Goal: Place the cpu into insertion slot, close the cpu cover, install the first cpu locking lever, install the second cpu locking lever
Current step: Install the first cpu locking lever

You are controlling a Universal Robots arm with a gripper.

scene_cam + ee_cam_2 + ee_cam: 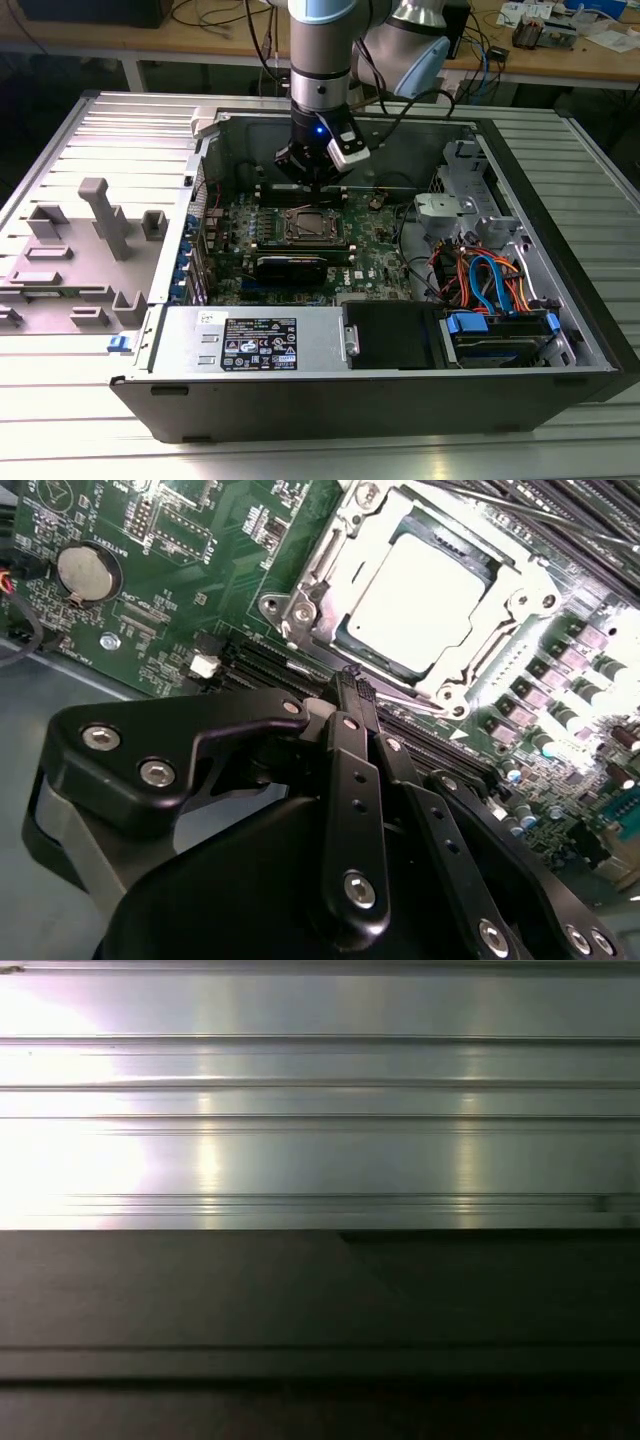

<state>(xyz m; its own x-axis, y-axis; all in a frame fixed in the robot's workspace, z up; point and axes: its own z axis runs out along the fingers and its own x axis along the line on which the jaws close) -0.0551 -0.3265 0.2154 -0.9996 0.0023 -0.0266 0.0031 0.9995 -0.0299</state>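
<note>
Just beyond the tips of the end effector [352, 680], toward the middle of the motherboard [200, 570], lies the insertion slot [420, 595]. The cpu [425, 590] already sits in it, its pale metal top showing through the window of the cpu cover [340, 540], which appears to lie flat over it. The end effector's fingers are pressed together and grip nothing, their tips hanging close to the socket's near edge, next to the long black memory slots [270, 665]. A thin metal lever [390, 685] runs along that same edge of the socket, roughly crosswise to the line of the fingers, so it looks like the part nearest the tips; whether they touch it I cannot tell. From the exterior view, the end effector [318, 180] stands directly behind the insertion slot [316, 226], inside the open computer case [560, 300] resting on the ribbed metal surface [60, 400].
</note>
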